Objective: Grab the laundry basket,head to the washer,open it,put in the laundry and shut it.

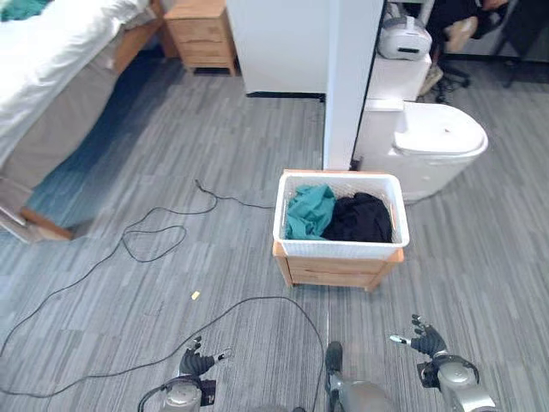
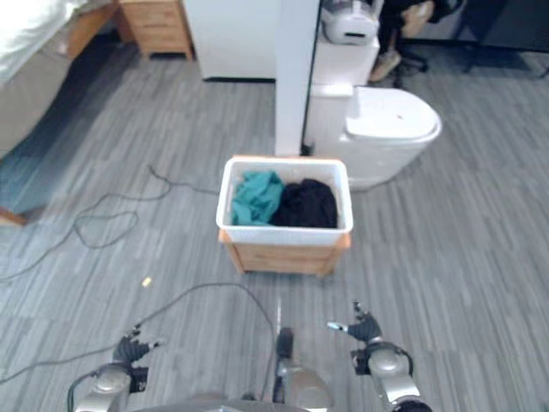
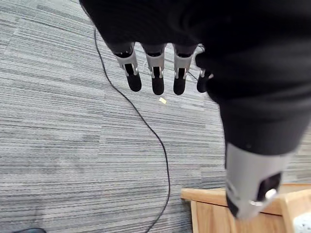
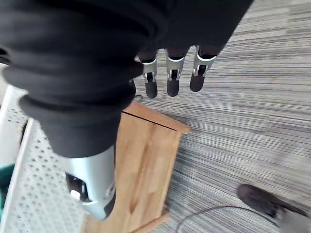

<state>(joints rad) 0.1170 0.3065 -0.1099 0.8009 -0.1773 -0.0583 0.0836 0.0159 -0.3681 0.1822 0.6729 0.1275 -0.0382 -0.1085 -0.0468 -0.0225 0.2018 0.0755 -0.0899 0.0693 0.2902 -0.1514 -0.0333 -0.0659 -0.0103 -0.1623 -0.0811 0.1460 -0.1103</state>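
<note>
A white perforated laundry basket (image 1: 339, 249) holds a teal garment (image 1: 309, 212) and a black garment (image 1: 360, 219). It rests on a low wooden stand (image 1: 334, 272) on the grey floor, straight ahead of me. My left hand (image 1: 197, 360) hangs low at the near left, fingers straight, holding nothing. My right hand (image 1: 426, 342) hovers at the near right, also open and empty. Both hands are short of the basket and apart from it. The right wrist view looks past straight fingers (image 4: 167, 80) to the basket's wall (image 4: 29, 184) and the stand (image 4: 146, 165).
A white unit with a rounded lid (image 1: 429, 142) stands behind the basket beside a white pillar (image 1: 352, 77). A bed (image 1: 51, 69) and a wooden nightstand (image 1: 202, 34) lie far left. A small yellow scrap (image 1: 196, 295) is on the floor.
</note>
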